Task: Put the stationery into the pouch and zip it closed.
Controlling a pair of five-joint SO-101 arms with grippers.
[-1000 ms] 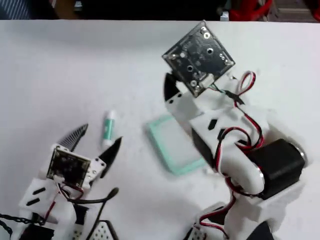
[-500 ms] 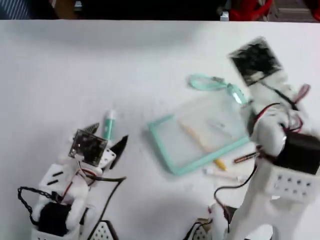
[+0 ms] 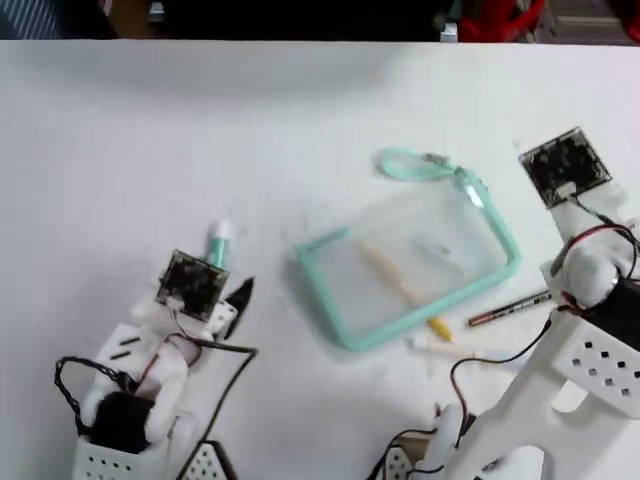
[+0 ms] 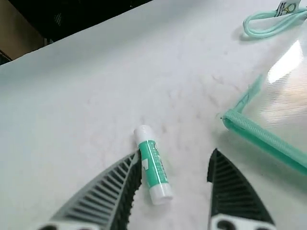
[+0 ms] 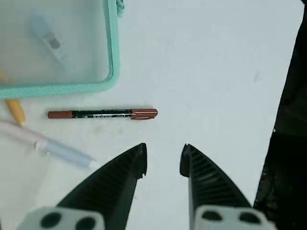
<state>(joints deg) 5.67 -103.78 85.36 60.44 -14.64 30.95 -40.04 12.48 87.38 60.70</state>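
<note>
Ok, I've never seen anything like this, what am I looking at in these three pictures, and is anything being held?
These are two small robot arms on a white table. Each ends in a two-fingered claw called a gripper. One picture looks down from a fixed camera above. The other two come from little cameras on each arm's wrist, so you see that claw's own fingers. The left gripper is open, with a green and white glue stick lying by one of its fingers. The right gripper is open too, near a brown pen and a pale pastel pen. Between the arms lies a clear pouch with mint trim, and a yellow pencil pokes out at its edge. Nothing is held.
</note>
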